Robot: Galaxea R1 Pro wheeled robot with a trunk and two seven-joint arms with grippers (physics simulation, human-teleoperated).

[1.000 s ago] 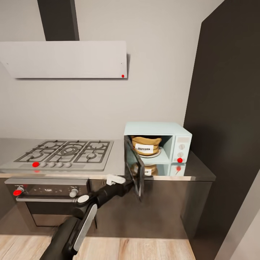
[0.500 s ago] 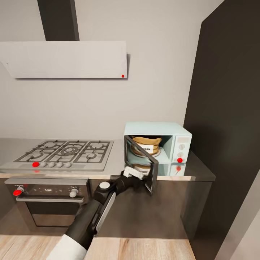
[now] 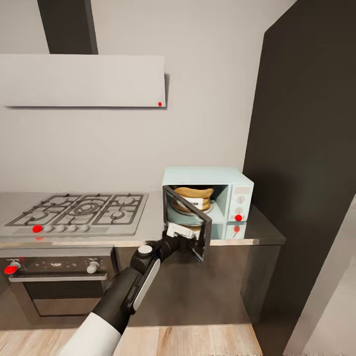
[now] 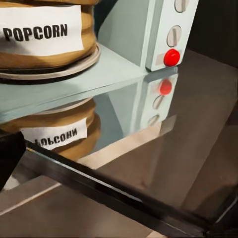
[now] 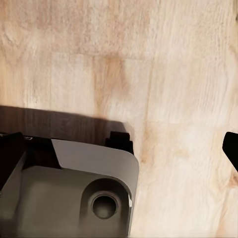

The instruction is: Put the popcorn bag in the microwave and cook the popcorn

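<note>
Since a second ago, the microwave door [image 3: 190, 225] is being swung from wide open toward the cavity by the left end effector [image 3: 182, 232], and the whole head view is shifting slightly as well (a camera move, not a move of the things). The door is now standing roughly half closed, with the left end effector pressed against its outer face near the lower edge.

The popcorn bag [image 3: 194, 197] is already sitting inside the microwave [image 3: 207, 202] on the round turntable, just beyond the door from the left end effector; in the left wrist view its POPCORN label [image 4: 39, 29] is being read clearly, and its mirror image is being cast on the glossy counter [image 4: 198, 139] below. The loading step is therefore judged done, and the door-closing step is judged to be in hand.

Whether the left end effector's fingers are apart or together cannot be told, since they are being hidden against the door. The right end effector [image 5: 119, 141] is being held over the wood floor [image 5: 163, 64], its two dark fingers well apart and holding nothing.

Next, the push is needing to be carried on until the door is seated flush; afterwards the red button [image 3: 238, 217], further along past the door, is probably needing to be pressed.
</note>
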